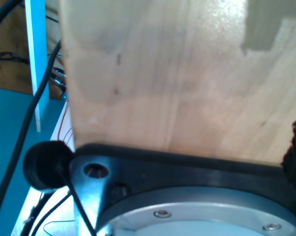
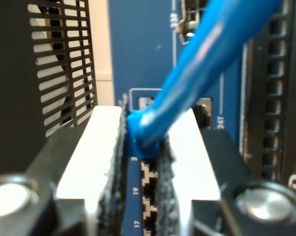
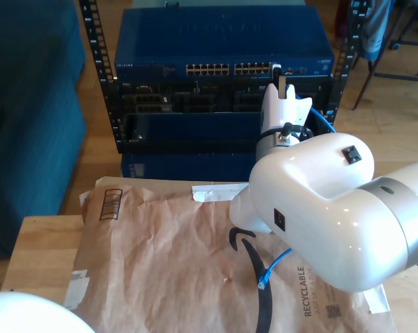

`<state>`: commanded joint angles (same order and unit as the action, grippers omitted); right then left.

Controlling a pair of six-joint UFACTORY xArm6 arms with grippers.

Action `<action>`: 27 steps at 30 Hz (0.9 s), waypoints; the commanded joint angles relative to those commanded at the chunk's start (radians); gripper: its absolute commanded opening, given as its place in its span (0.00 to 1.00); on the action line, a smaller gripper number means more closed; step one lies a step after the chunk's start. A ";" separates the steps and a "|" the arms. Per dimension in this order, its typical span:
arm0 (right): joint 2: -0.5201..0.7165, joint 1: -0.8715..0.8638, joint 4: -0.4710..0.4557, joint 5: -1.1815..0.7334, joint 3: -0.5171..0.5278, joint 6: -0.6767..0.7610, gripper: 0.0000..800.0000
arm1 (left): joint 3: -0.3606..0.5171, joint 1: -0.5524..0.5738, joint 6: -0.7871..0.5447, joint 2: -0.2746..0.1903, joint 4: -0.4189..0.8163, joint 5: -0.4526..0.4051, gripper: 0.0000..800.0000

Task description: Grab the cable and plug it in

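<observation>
The bright-blue cable (image 2: 206, 59) ends in a small blue plug (image 2: 140, 135). My second gripper (image 2: 144, 120) is shut on that plug, its white fingers (image 2: 96, 147) pressing it from both sides. The plug is held close in front of the numbered port row (image 2: 147, 196) of the blue switch (image 3: 222, 41). I cannot tell whether it sits in a port. In the exterior view my second gripper (image 3: 281, 82) points at the right end of the port row (image 3: 229, 69). The cable (image 3: 324, 121) loops down behind the arm, and its free end (image 3: 264, 281) lies on brown paper.
The switch sits in a black rack (image 3: 188, 114) over dark units. Brown packing paper (image 3: 167, 250) covers a wooden table. A blue sofa (image 3: 28, 104) is at the exterior view's left. The first wrist view shows a wooden surface (image 1: 177, 73), a black plate (image 1: 187, 169) and black cables (image 1: 20, 132).
</observation>
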<state>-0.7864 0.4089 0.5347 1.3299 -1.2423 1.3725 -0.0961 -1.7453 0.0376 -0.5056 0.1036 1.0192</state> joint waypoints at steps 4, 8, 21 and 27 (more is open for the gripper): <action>-0.002 0.000 0.000 0.000 -0.002 0.000 0.00 | 0.000 0.000 0.000 0.000 0.000 0.000 1.00; -0.009 0.000 0.000 0.000 -0.002 0.003 0.00 | 0.000 0.000 0.000 0.000 0.000 0.000 1.00; -0.020 0.002 -0.002 -0.014 -0.032 0.002 0.00 | 0.000 0.000 -0.002 0.000 0.000 0.000 1.00; -0.031 0.000 -0.002 -0.037 -0.061 -0.002 0.00 | 0.000 0.000 0.000 0.000 0.000 0.000 1.00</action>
<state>-0.8170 0.4089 0.5332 1.2931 -1.3036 1.3709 -0.0961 -1.7453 0.0376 -0.5056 0.1036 1.0192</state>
